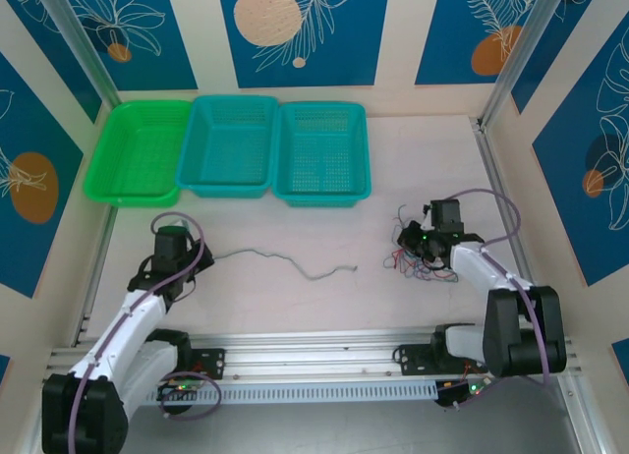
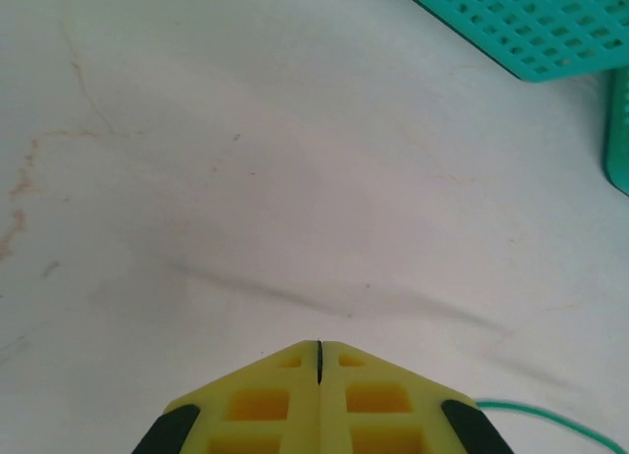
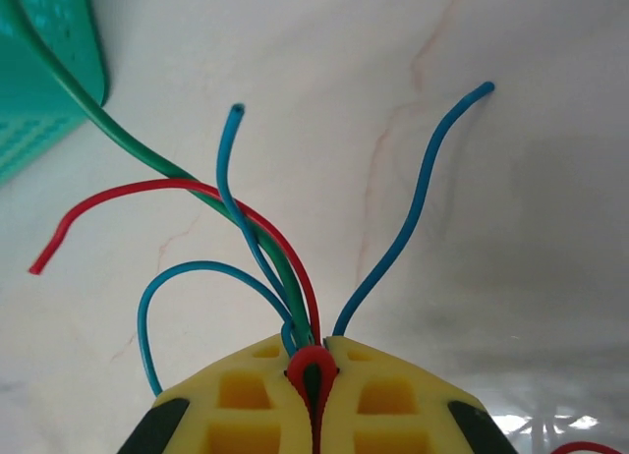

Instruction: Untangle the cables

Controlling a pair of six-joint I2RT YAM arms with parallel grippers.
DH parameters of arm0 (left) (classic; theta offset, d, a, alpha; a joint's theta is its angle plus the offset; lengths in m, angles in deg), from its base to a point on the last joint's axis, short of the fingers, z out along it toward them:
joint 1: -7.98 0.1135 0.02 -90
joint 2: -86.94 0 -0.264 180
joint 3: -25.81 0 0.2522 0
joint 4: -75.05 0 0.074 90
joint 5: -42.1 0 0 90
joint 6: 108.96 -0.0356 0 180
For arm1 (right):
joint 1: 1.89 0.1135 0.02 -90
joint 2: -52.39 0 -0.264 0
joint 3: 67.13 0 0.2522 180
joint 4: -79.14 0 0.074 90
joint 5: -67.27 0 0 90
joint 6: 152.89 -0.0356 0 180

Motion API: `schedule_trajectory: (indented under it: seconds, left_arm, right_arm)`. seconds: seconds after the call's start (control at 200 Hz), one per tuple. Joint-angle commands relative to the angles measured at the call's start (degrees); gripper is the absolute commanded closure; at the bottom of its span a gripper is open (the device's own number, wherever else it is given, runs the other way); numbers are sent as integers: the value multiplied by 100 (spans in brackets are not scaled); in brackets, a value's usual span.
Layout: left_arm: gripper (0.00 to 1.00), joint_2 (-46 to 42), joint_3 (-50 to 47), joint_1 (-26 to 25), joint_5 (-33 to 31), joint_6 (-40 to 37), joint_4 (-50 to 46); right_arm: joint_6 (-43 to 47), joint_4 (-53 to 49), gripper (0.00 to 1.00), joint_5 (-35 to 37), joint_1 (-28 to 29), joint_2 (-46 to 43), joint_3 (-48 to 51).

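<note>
A tangled bunch of thin cables (image 1: pixel 411 257) in red, blue and dark green lies on the table at the right. My right gripper (image 1: pixel 425 245) sits on that bunch, shut on several of its strands. In the right wrist view my right gripper (image 3: pixel 316 358) pinches a red loop, a green cable (image 3: pixel 187 172) and blue cables (image 3: pixel 413 218) that fan out ahead of it. One grey-green cable (image 1: pixel 295 262) lies stretched out alone at table centre. My left gripper (image 1: pixel 175 269) is at its left end; in the left wrist view my left gripper (image 2: pixel 320 348) is shut and holds nothing, with a green strand (image 2: pixel 545 417) beside it.
Three baskets stand in a row at the back: a green one (image 1: pixel 133 151), a teal one (image 1: pixel 231 144) and another teal one (image 1: pixel 322 151). Basket corners (image 2: pixel 541 27) show ahead of the left gripper and a basket edge (image 3: pixel 39 81) left of the right gripper.
</note>
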Motion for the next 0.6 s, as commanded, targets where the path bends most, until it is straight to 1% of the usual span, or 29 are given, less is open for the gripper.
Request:
schedule_trajectory:
  seconds: [0.0, 0.045, 0.08, 0.18, 0.2, 0.215, 0.26, 0.27, 0.285, 0.31, 0.335, 0.405, 0.475, 0.535, 0.595]
  left_arm:
    - [100, 114, -257, 36, 482, -74, 557]
    - [100, 251, -373, 8, 890, 29, 1076]
    - [100, 351, -410, -45, 1090, 61, 1353]
    - [100, 399, -319, -208, 1074, -5, 1316]
    - [100, 371, -302, -215, 1056, -35, 1272]
    - [100, 334, -293, -225, 1044, -52, 1235]
    - [100, 218, -288, -226, 980, -83, 1116]
    - [100, 188, -281, -225, 970, -92, 1088]
    - [100, 139, -279, -225, 945, -107, 1049]
    - [100, 59, -279, -225, 890, -131, 977]
    - [100, -29, -279, -225, 841, -144, 898]
    - [100, -223, -294, -229, 765, -194, 774]
    - [100, -341, -327, -225, 812, -225, 754]
    - [100, -377, -340, -225, 964, -258, 849]
    - [100, -393, -379, -225, 1195, -286, 1053]
  right_arm:
    - [63, -34, 100, -316, 343, -42, 17]
    - [140, 20, 100, -395, 558, 56, -28]
    - [166, 35, 100, -384, 703, 138, -72]
    - [175, 37, 100, -390, 887, 348, -240]
    - [211, 8, 95, -410, 911, 375, -290]
    - [238, -27, 90, -415, 918, 391, -331]
    - [334, -212, 66, -344, 991, 394, -493]
    - [363, -253, 63, -318, 1015, 380, -532]
    - [397, -329, 55, -257, 1046, 360, -588]
    - [456, -477, 46, -119, 1100, 319, -683]
    - [512, -609, 42, 42, 1155, 256, -766]
    - [610, -857, 34, 468, 1314, -107, -920]
    - [676, -830, 30, 758, 1536, -574, -934]
    - [869, -483, 30, 733, 1947, -971, -826]
    - [1284, 33, 30, 430, 2554, -1207, -722]
